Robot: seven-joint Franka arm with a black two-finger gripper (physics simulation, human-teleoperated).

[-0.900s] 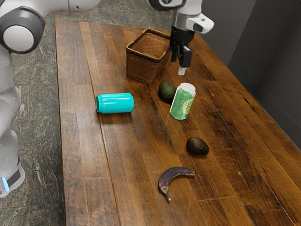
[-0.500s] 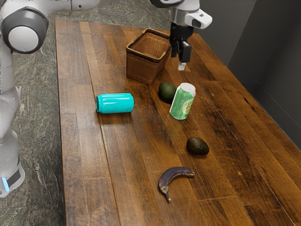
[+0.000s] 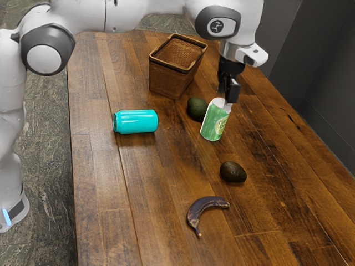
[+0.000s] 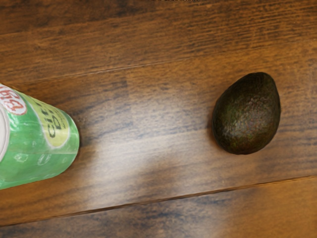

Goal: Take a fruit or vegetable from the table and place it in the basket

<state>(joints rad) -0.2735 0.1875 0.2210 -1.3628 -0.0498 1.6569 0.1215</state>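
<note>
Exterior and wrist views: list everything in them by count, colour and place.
basket: one, brown, far part of table
green avocado: one, dark green, beside green can
dark avocado: one, brownish, between green can and banana
banana: one, dark purplish, nearest the exterior camera
green can: one, green, standing
teal can: one, teal, on its side
table: one, brown, under these
floor: one, grey, around table
arm: one, white and grey, above table
gripper: one, black, by green can's top

Turquoise can (image 3: pixel 136 121); dark purple banana (image 3: pixel 206 210); green-brown avocado (image 4: pixel 247 114)
</note>
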